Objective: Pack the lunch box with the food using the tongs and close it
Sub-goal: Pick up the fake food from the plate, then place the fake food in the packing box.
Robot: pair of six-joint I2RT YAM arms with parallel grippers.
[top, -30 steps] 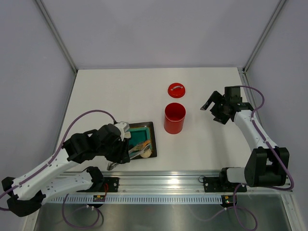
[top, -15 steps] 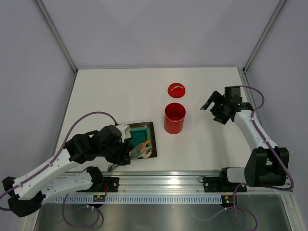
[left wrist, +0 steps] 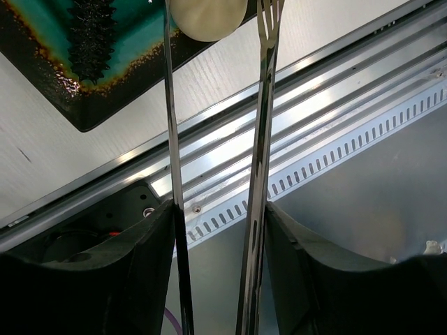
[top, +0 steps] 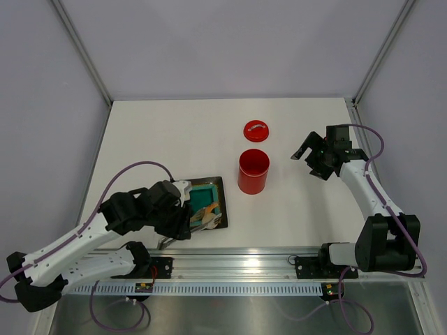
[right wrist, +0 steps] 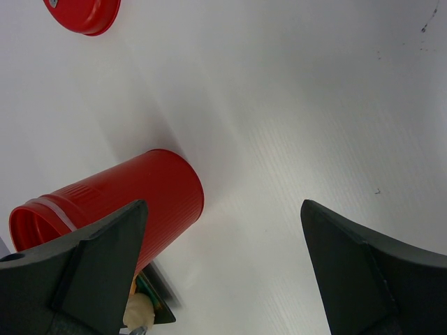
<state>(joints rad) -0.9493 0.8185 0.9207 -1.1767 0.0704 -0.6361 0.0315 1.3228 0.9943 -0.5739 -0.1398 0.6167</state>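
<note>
Left tool (left wrist: 220,216) has eased wider, the tongs (left wrist: 260,139) clasped between its fingers.
Ahead of it, the tong tips flank a beige disc (left wrist: 208,17) at the plate (left wrist: 42,77) rim. Right tool (top: 312,155) gapes wide, holding nothing; off its left finger the lunch box (top: 253,171) stands open, lid (top: 256,130) apart.

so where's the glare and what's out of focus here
Left wrist view: strong glare on the metal rail and tongs, left fingers soft. Right wrist view: right fingers dark, blurred; lunch box casts soft shadow. Top view: even, sharp.
</note>
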